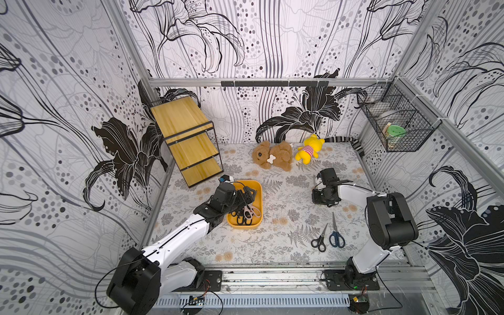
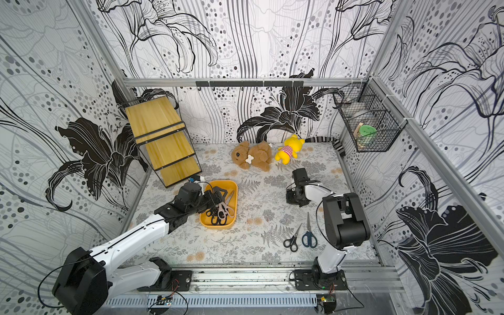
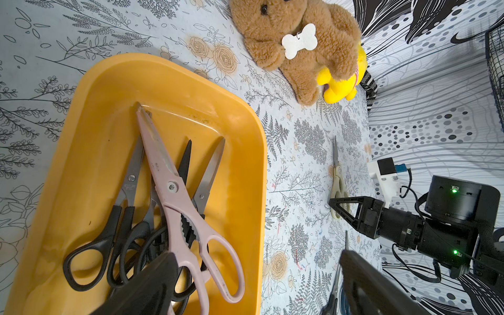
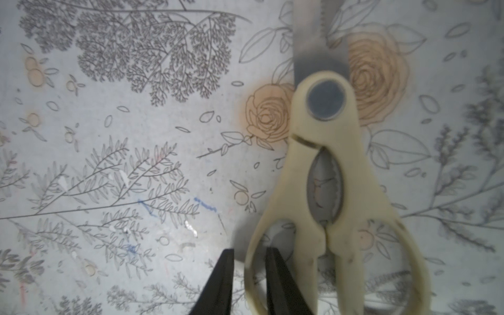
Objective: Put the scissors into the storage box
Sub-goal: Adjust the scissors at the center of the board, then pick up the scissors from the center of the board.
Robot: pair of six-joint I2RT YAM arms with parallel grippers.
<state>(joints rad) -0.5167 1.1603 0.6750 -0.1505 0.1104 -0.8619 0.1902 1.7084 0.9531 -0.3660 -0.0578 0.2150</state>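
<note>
The storage box point(image 1: 260, 201) point(image 2: 235, 191) point(image 3: 109, 95) is an orange-yellow tray at mid-left holding several scissors, with a pinkish pair point(image 3: 174, 191) point(image 1: 252, 211) on top of black-handled ones. My left gripper point(image 1: 246, 195) point(image 2: 218, 195) point(image 3: 255, 257) hangs open over the box, holding nothing. My right gripper point(image 1: 320, 201) point(image 2: 293, 200) point(image 4: 249, 261) points down at the mat, its fingers closed in on one handle loop of the cream scissors point(image 4: 324, 169) point(image 3: 337, 180). A black pair point(image 1: 319, 240) point(image 2: 291, 241) and a dark blue pair point(image 1: 336, 237) point(image 2: 309, 237) lie near the front right.
A brown teddy point(image 1: 272, 156) and a yellow plush point(image 1: 309, 148) lie at the back of the mat. A wooden shelf rack point(image 1: 188, 139) leans at the back left. A black wire basket point(image 1: 395, 122) hangs on the right wall.
</note>
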